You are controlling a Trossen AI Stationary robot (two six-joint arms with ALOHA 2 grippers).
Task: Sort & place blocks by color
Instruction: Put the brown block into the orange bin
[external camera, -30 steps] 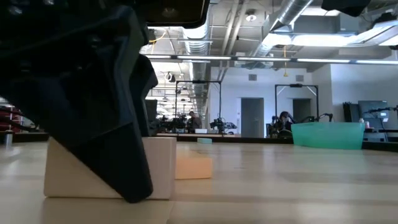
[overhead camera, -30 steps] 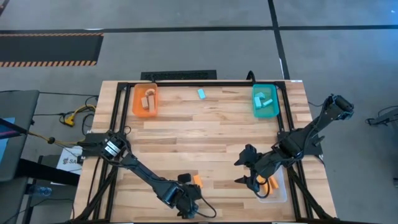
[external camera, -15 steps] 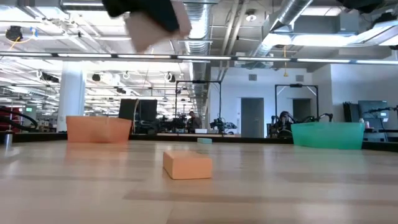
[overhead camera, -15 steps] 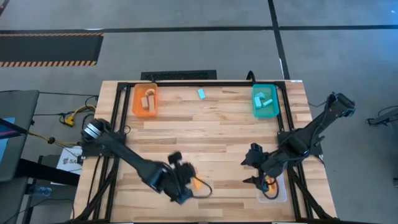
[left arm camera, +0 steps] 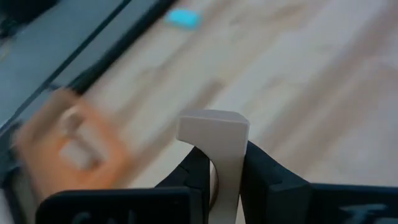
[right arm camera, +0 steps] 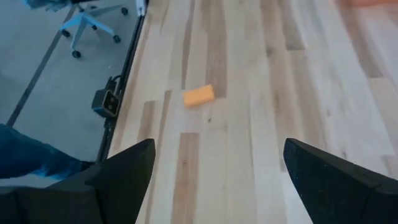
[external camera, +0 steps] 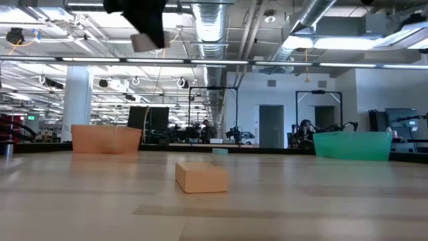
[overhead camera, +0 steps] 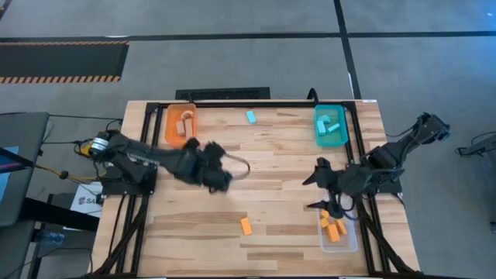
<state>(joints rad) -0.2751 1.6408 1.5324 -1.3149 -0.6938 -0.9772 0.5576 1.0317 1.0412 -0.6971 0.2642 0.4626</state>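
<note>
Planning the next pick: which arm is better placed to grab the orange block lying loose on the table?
Right, probably. Its end effector is open, empty and nearer the orange block; the left end effector is shut on a pale wood block.

The letters "SA" can be read on a white sign at the left of the table.

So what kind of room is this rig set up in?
Probably a robotics lab or workshop: exposed ceiling ducts, other workstations in the background, an office chair on the concrete floor beside the wooden table.
</note>
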